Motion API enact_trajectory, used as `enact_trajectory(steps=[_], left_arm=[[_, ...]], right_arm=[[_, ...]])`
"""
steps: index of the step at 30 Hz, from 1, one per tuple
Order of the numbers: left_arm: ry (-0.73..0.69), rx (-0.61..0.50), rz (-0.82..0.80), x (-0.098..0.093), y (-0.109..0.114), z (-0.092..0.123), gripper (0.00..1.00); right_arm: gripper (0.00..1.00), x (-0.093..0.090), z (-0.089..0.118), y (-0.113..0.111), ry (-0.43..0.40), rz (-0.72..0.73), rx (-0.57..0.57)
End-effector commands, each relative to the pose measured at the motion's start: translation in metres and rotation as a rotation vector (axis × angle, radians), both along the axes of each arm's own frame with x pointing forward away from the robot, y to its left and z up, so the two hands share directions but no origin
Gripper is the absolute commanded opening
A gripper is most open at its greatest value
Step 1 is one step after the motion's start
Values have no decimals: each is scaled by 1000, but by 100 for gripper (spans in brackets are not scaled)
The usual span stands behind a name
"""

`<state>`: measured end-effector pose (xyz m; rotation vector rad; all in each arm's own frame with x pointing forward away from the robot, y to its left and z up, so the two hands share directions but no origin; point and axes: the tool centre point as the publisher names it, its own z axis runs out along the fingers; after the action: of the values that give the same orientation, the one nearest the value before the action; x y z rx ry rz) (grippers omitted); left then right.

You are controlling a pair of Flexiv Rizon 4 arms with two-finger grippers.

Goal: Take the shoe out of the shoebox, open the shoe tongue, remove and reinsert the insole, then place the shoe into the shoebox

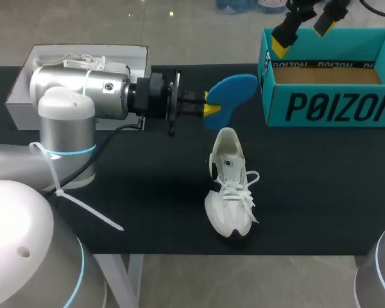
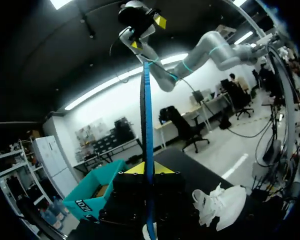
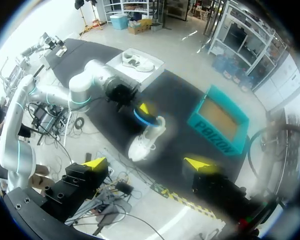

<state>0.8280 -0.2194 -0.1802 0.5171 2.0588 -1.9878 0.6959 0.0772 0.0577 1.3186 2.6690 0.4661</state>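
White box (image 1: 25, 83): far left corner of the black surface (image 1: 135, 192), open top, a second white shoe (image 1: 83, 61) lying inside.

Left arm (image 1: 83, 90): comes in level from the left, in front of the white box. Left jaws: clenched on the insole, yellow tips (image 1: 212, 108) pinching one long edge from two sides.

Insole (image 1: 234, 93): blue, held off the surface. In the left wrist view it stands edge-on between the tips. It sits just beyond the shoe's heel, between white box and shoebox.

Shoe (image 1: 230, 192): white, upright on its sole at mid-surface, toe toward the near edge, laces loose, outside the shoebox.

Shoebox (image 1: 327, 106): teal, far right, open top, brown floor showing.

Right arm (image 2: 215, 47): raised high. Right jaws: released, yellow tips (image 1: 279, 45) wide apart above the shoebox's far left corner, grasping nothing.
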Motion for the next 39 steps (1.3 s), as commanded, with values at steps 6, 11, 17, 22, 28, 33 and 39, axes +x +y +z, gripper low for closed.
enact_trajectory(steps=[6, 11, 17, 22, 28, 33, 39], left_arm=[[33, 22, 13, -5, -4, 5, 0], [33, 22, 13, -5, -4, 5, 0], [33, 22, 13, -5, -4, 5, 0], [33, 22, 13, -5, -4, 5, 0], [-285, -26, -5, 1, 1, 9, 0], [-513, -19, 21, 1, 14, 8, 0], [-738, 3, -40, 1, 19, 9, 0]], right_arm=[[100, 1, 1, 1, 4, -1, -2], [100, 1, 1, 1, 4, -1, -2], [100, 1, 1, 1, 4, -1, -2], [100, 1, 1, 1, 4, -1, -2], [100, 1, 1, 1, 4, -1, -2], [100, 1, 1, 1, 4, -1, -2], [100, 1, 1, 1, 4, -1, -2]])
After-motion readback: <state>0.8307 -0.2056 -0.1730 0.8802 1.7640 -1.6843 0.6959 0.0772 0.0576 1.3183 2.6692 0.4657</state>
